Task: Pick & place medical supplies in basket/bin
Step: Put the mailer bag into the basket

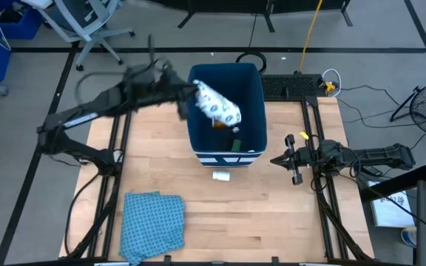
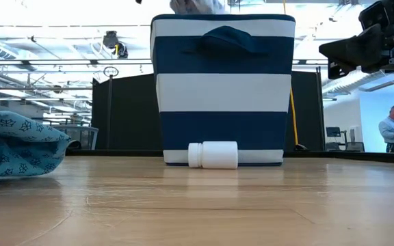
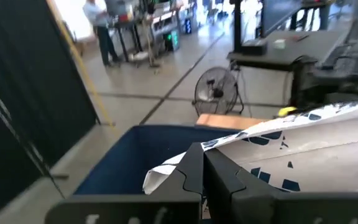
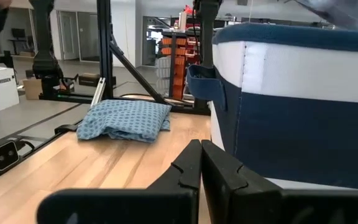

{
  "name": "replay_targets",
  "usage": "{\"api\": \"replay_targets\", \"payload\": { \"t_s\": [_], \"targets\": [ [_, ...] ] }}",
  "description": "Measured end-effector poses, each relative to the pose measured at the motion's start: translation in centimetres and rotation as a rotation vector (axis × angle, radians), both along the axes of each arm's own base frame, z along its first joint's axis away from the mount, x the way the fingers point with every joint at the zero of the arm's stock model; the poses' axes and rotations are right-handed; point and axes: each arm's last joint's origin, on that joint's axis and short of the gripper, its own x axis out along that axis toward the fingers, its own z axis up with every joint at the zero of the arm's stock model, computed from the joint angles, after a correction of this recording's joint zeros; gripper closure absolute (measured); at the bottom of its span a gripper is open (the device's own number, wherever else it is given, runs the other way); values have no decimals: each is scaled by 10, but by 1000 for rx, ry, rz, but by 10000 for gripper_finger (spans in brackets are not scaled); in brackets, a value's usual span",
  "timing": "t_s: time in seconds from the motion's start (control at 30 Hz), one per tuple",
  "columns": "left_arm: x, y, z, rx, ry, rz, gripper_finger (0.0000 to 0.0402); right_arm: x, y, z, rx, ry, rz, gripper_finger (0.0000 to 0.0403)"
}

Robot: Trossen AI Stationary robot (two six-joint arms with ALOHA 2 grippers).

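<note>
You are holding the pouch (image 1: 217,105) over the bin (image 1: 251,83), the left tool (image 1: 195,91) pinching its end. Be lowering it well inside before releasing (a bottle (image 2: 213,155) is lying outside). The right tool (image 1: 279,159) is waiting beside the bin, pressed together.
</note>
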Motion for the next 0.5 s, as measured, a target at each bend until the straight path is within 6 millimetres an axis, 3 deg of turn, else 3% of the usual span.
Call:
{"api": "replay_targets", "payload": {
  "t_s": [0.13,0.27,0.5],
  "targets": [
    [18,42,-8,-43,36,9,401,0,0,0,-9,0,0,399],
    [40,76,-29,-93,77,-9,401,0,0,0,-11,0,0,399],
    [71,109,-52,-85,139,-16,401,0,0,1,-18,-8,-1,399]
  ]
}}
